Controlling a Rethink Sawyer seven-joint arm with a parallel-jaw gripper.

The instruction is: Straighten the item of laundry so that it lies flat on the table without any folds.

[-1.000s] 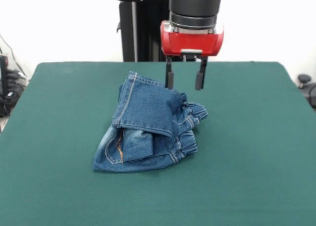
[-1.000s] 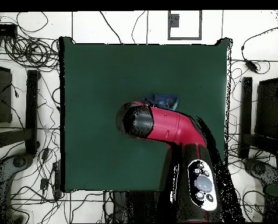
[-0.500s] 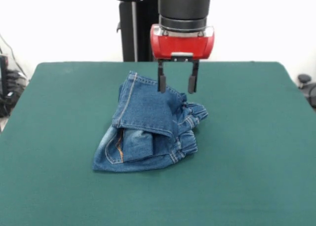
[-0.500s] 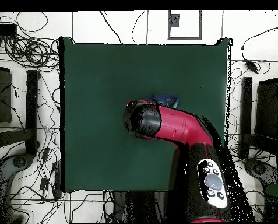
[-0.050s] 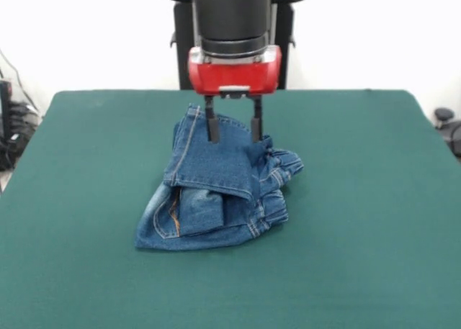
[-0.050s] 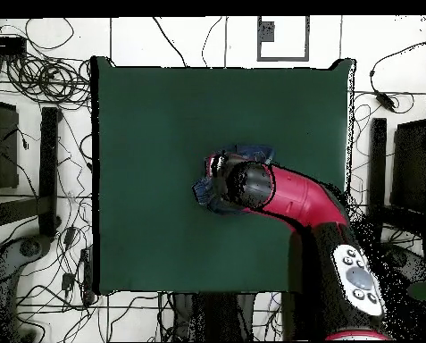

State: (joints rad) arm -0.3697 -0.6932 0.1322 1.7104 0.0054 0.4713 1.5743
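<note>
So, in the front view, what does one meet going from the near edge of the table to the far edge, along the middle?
Bare green table → folded jeans → open gripper hanging over the jeans' far part → bare table again → far edge.

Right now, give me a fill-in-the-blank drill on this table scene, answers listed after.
1. The jeans lie ____ in a heap, not flat.
2. The claw hangs above the jeans with its jaws ____.
3. The table has a dark ____ top.
4. In the overhead view the red arm hides ____ of the jeans.

Answers: folded; open; green; most
</note>
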